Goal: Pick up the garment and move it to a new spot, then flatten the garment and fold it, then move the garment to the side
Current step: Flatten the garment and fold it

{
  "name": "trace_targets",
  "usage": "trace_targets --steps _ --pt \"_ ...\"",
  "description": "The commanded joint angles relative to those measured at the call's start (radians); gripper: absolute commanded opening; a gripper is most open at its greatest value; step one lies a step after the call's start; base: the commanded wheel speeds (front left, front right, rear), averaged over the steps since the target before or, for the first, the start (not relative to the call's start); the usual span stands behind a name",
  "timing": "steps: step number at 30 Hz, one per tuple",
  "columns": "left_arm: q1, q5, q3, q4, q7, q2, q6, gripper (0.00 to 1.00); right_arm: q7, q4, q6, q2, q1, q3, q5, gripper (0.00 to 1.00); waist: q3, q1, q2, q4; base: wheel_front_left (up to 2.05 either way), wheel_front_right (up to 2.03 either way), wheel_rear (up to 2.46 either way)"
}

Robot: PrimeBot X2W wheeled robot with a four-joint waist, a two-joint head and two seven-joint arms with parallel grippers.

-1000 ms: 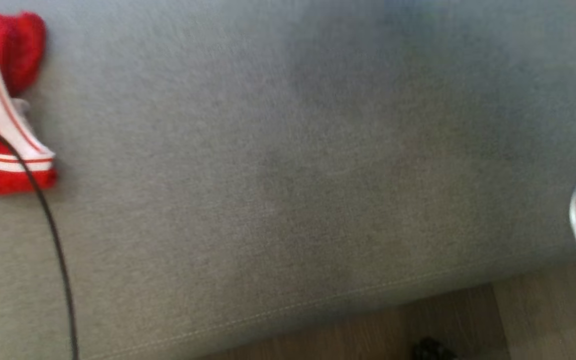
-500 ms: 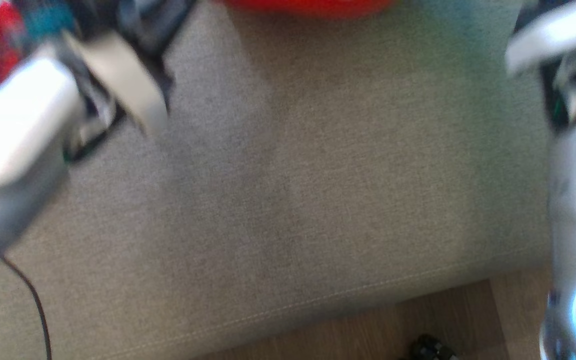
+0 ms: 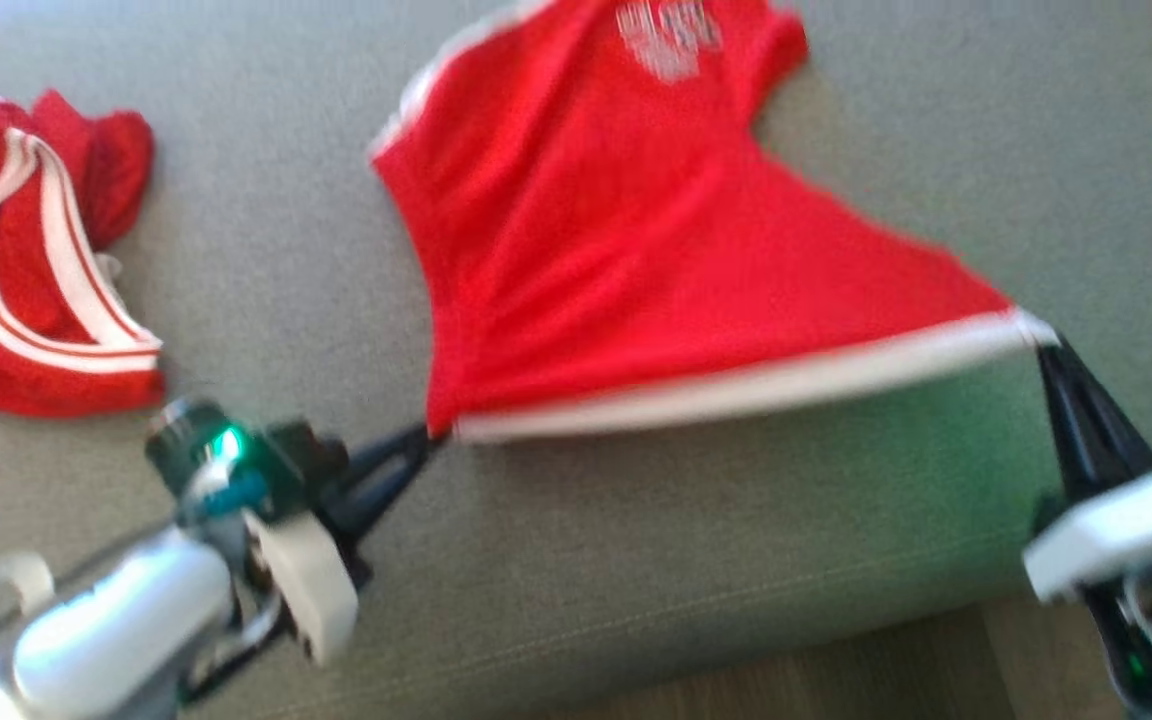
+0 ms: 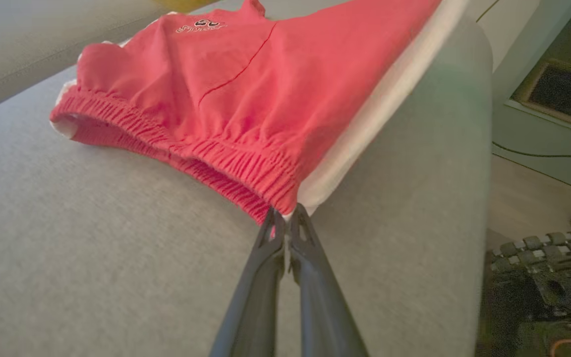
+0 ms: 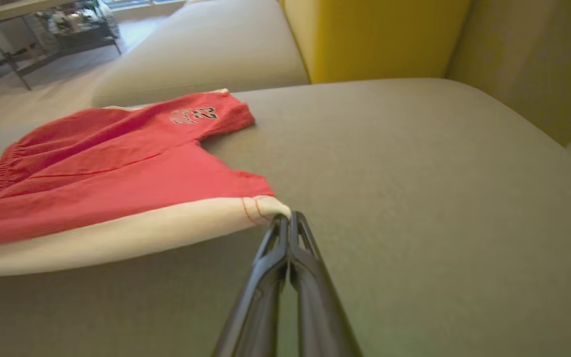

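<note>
A pair of red shorts [image 3: 616,230] with a white side stripe lies spread on the grey sofa seat [image 3: 636,540]. My left gripper [image 3: 431,435] is shut on the corner where the elastic waistband meets the white stripe [image 4: 285,210]. My right gripper [image 3: 1044,345] is shut on the other end of that stripe, at the leg hem [image 5: 283,215]. The stripe edge [image 3: 736,385] is stretched between the two grippers and lifted a little off the seat. The far part of the shorts [image 5: 117,148] rests on the cushion.
A second red garment [image 3: 26,270] with white bands lies crumpled at the left of the seat. The seat's front edge and wooden floor [image 3: 836,680] run along the bottom. A yellow cushion [image 5: 374,34] stands behind the seat.
The head camera view has shifted only a little. The shorts and both grippers holding them have come into view, stretched out over the seat.
</note>
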Motion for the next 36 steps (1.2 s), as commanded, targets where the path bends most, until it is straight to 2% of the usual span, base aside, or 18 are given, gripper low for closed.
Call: trace_targets --steps 1,7,10,13,15,19,23,26,36 --pt "0.009 0.012 0.052 -0.033 -0.006 0.044 0.015 0.00 0.012 -0.059 0.000 -0.006 0.035 -0.012 0.016 0.00 -0.046 0.0002 0.0000 0.005 0.00 0.00 0.00" --pt "0.146 0.004 0.081 -0.145 -0.006 0.072 0.043 0.00 0.072 -0.192 0.000 0.019 0.154 -0.059 0.079 0.00 -0.085 0.0002 0.0000 0.006 0.00 0.00 0.00" --pt "0.167 -0.024 0.115 -0.196 -0.006 0.064 0.045 0.00 0.084 -0.220 0.000 0.029 0.121 -0.085 0.103 0.00 -0.096 0.0002 0.0000 0.016 0.00 0.00 0.00" --pt "0.168 -0.080 0.160 -0.216 -0.006 0.030 0.037 0.00 0.094 -0.198 0.000 0.037 0.046 -0.120 0.102 0.00 -0.100 0.0002 0.0000 0.035 0.00 0.00 0.00" --pt "0.153 -0.110 0.184 -0.210 -0.006 0.000 0.024 0.00 0.104 -0.166 0.000 0.039 -0.016 -0.134 0.085 0.00 -0.096 0.0002 0.0000 0.052 0.00 0.00 0.00" --pt "0.092 -0.181 0.209 -0.137 -0.005 -0.098 -0.008 0.00 0.153 -0.048 0.000 0.042 -0.191 -0.163 0.034 0.00 -0.068 0.0002 0.0000 0.099 0.00 0.00 0.00" --pt "0.038 -0.279 0.241 -0.049 -0.001 -0.189 -0.028 0.00 0.205 0.071 0.000 0.042 -0.339 -0.193 -0.055 0.00 -0.027 0.0002 0.0000 0.144 0.00 0.00 0.00" --pt "-0.006 -0.358 0.271 0.017 -0.001 -0.243 -0.040 0.00 0.230 0.161 0.000 0.042 -0.453 -0.174 -0.133 0.00 0.012 0.0002 0.0000 0.167 0.00 0.00 0.00" --pt "-0.160 -0.591 0.291 0.158 0.062 -0.365 -0.048 0.00 0.227 0.456 0.000 -0.012 -0.773 -0.182 -0.263 0.00 0.098 0.0002 0.0000 0.242 0.00 0.00 0.00"
